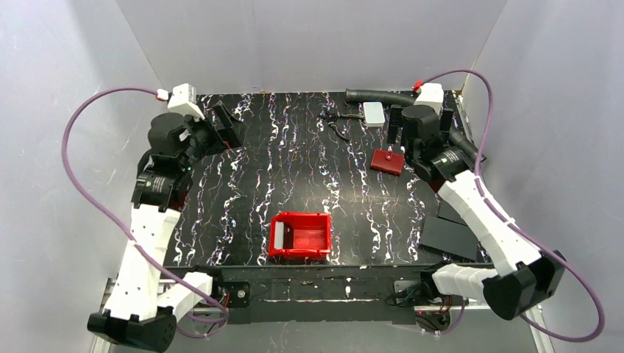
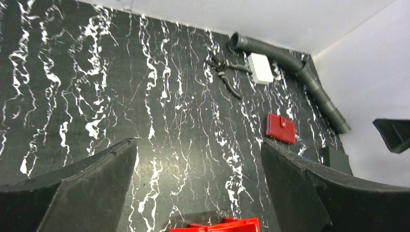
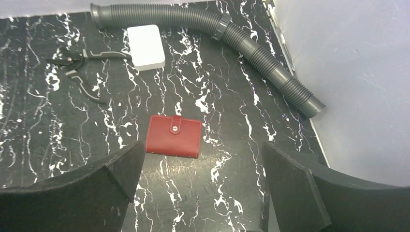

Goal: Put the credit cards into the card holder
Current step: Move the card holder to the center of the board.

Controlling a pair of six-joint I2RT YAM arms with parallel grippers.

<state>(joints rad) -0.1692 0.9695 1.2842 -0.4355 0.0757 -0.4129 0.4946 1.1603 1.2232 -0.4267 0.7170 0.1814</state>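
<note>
The card holder is a small dark red wallet, closed with a round snap, lying flat at the right back of the table. In the right wrist view the card holder lies just ahead of my left finger. My right gripper hovers open above the table behind it, with nothing between its fingers. A pale flat rectangle, the credit cards as far as I can tell, leans inside the left end of a red bin. My left gripper is open and empty at the far left, well away from both.
The red plastic bin stands near the front middle. A white block, black pliers and a grey corrugated hose lie along the back right. Black flat sheets lie at the front right.
</note>
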